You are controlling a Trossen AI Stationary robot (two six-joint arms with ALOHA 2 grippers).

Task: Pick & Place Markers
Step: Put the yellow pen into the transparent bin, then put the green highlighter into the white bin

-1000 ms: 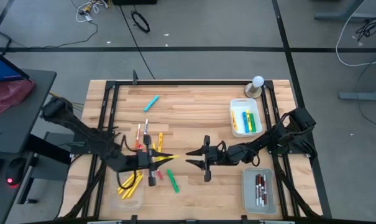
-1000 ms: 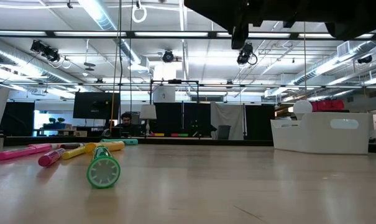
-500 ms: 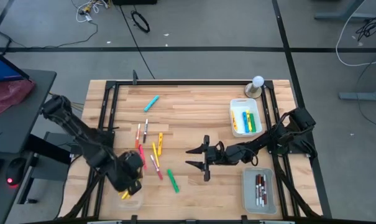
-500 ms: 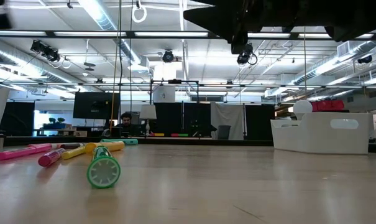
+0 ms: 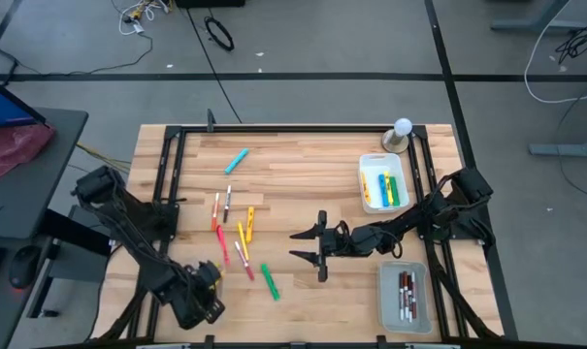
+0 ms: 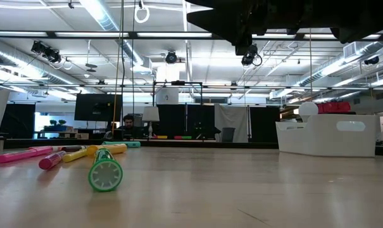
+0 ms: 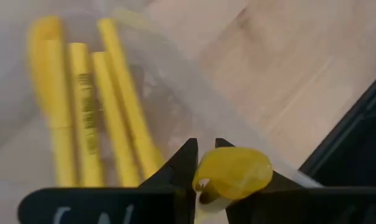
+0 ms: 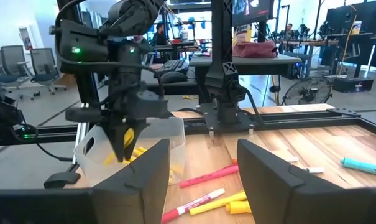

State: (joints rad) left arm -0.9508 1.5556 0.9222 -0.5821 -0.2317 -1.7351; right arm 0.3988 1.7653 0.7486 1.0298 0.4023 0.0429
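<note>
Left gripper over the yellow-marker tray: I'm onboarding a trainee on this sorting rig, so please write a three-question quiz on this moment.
1. True or false: the left gripper is shut on a yellow marker.
2. Multiple choice: what does the clear tray under the left gripper hold? A) yellow markers B) red-capped white markers C) a green marker only
3. Fill in: the right gripper waits near the table's middle with its fingers ____.

Key
1. True; the wrist view shows the marker's end pinched between the fingers.
2. A; several yellow markers lie inside.
3. open; nothing sits between them.
</note>
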